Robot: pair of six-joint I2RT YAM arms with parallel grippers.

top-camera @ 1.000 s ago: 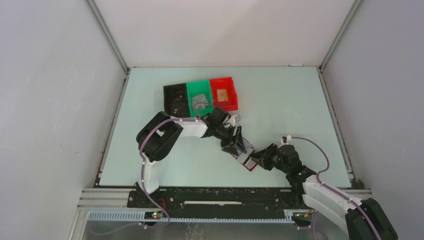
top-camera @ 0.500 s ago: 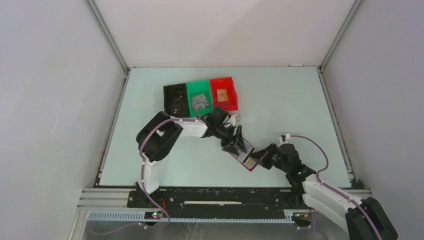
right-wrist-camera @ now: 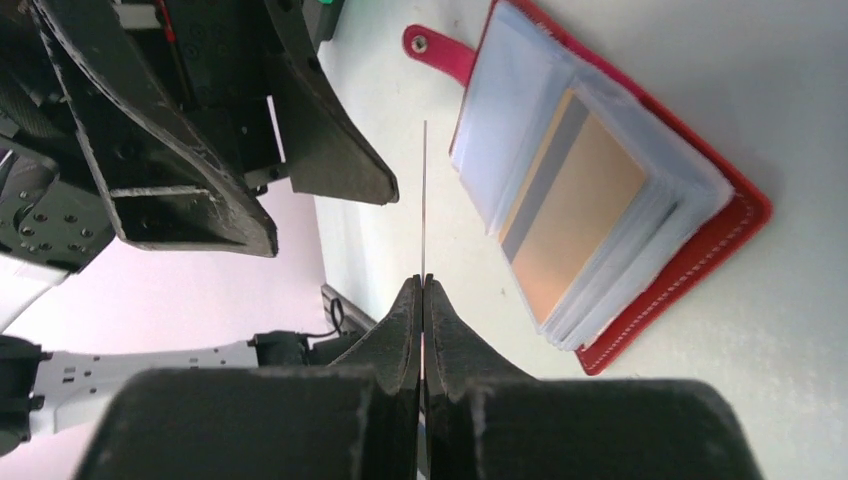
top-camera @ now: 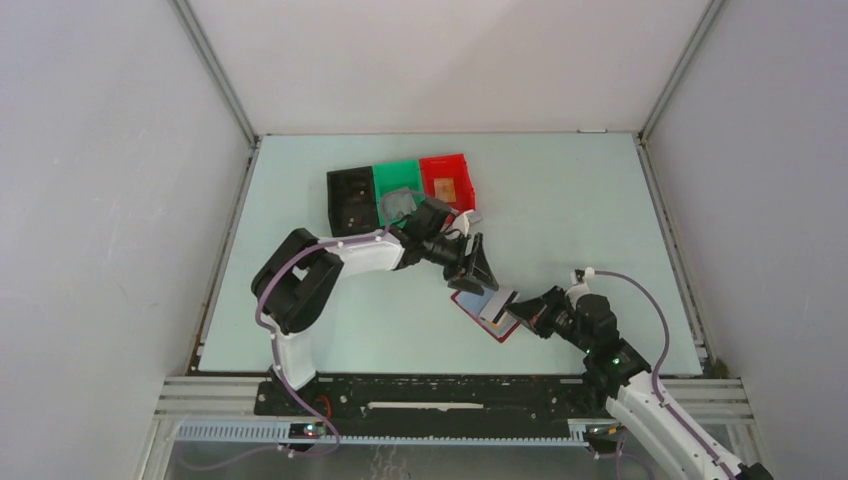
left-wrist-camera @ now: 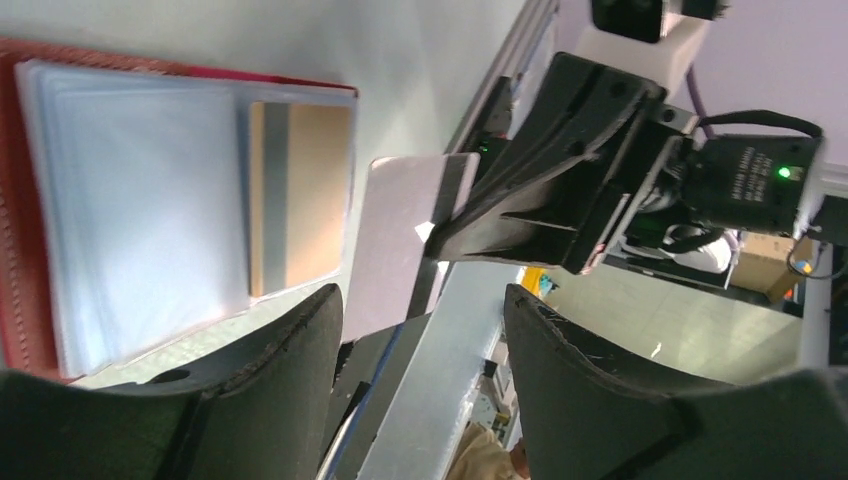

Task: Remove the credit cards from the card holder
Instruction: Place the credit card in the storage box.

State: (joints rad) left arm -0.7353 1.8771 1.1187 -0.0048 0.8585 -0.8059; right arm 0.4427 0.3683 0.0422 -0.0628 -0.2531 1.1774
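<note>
The dark-red card holder [top-camera: 470,303] lies open on the table; its clear sleeves show a tan card with a grey stripe [right-wrist-camera: 580,215]. My right gripper [top-camera: 520,310] is shut on a thin pale card [top-camera: 497,303], which is out of the sleeves and just above the holder's right part. That card shows edge-on in the right wrist view [right-wrist-camera: 424,200] and flat in the left wrist view [left-wrist-camera: 400,240]. My left gripper [top-camera: 482,272] is open and empty, just above the holder's far edge. The holder's strap tab [right-wrist-camera: 440,50] points towards the left gripper.
Three bins stand in a row behind the left arm: black [top-camera: 352,200], green [top-camera: 398,195] with a grey card in it, and red [top-camera: 447,187] with a tan card in it. The table's front rail [top-camera: 450,385] is close behind the right gripper.
My right gripper has risen with the pale card, out of the holder. My left gripper has come off the holder and moved up.
</note>
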